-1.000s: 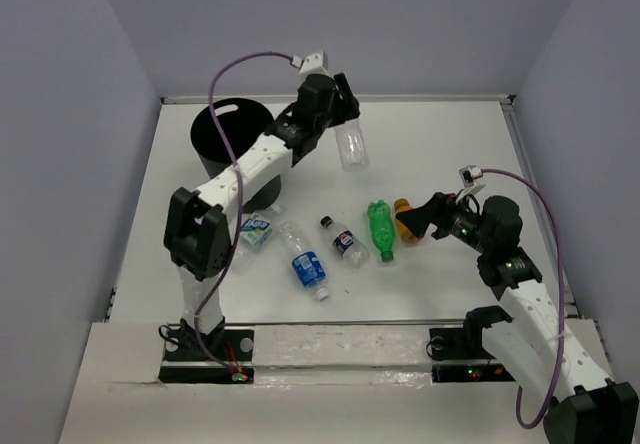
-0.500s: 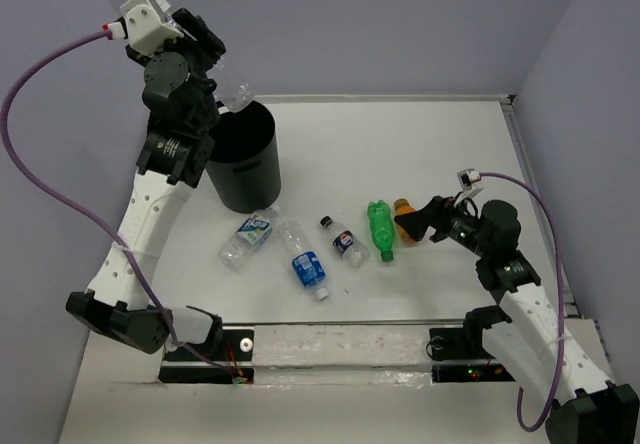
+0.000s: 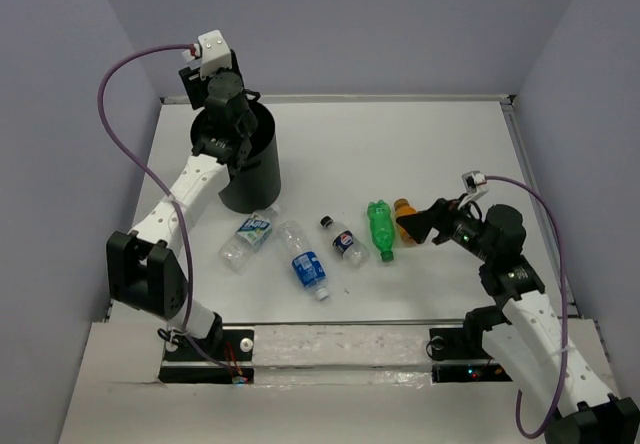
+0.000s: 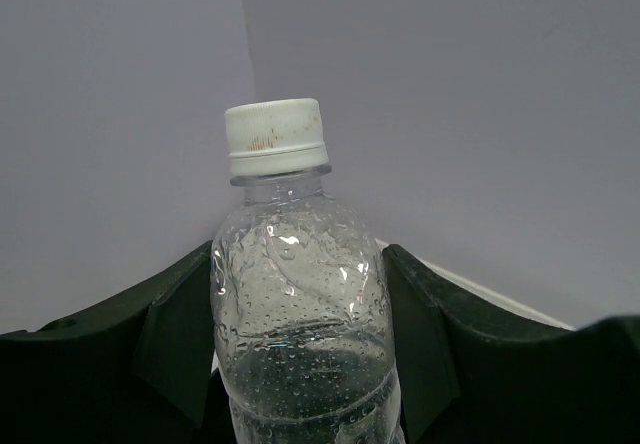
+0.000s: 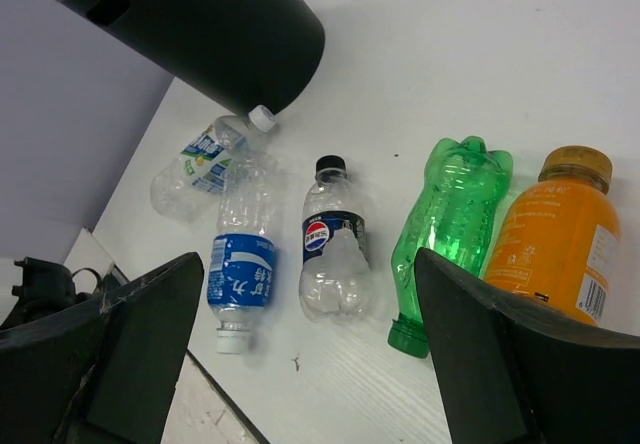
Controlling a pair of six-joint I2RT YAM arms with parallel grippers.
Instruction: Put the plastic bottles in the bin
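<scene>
- Left claw (image 4: pixel 300 336) held a clear bottle (image 4: pixel 300 294) tight, one dark finger (image 4: pixel 175 334) on each side of it.
- That bottle had a white cap (image 4: pixel 275 139) that pointed up in the wrist view, and little drops of water inside.
- From above, the left arm reached to the far left corner, and its end sat over the mouth of the bin (image 3: pixel 248 174).
- You could not see the clear bottle from above.
- The bin was tall, black and round, and it stood up on the white table (image 3: pixel 450 144).
- The right claw (image 3: pixel 420 222) was spread wide and held nothing.
- It hung well above the table, close to the orange bottle (image 3: pixel 404 214).
- Five bottles lay on their sides in a row between the two arms.
- The orange bottle was the one most to the right, and the green bottle (image 3: pixel 379 229) lay just beside it.
- Next came the cola bottle (image 3: pixel 344 240), with a black cap.
- Left of that lay the blue bottle (image 3: pixel 303 259), clear with a blue label.
- The last bottle (image 3: pixel 248 239) lay nearest the bin, with its white cap right by the bin's bottom.
- All five showed in the right wrist view, beyond that claw's two dark fingers (image 5: pixel 470 344).
</scene>
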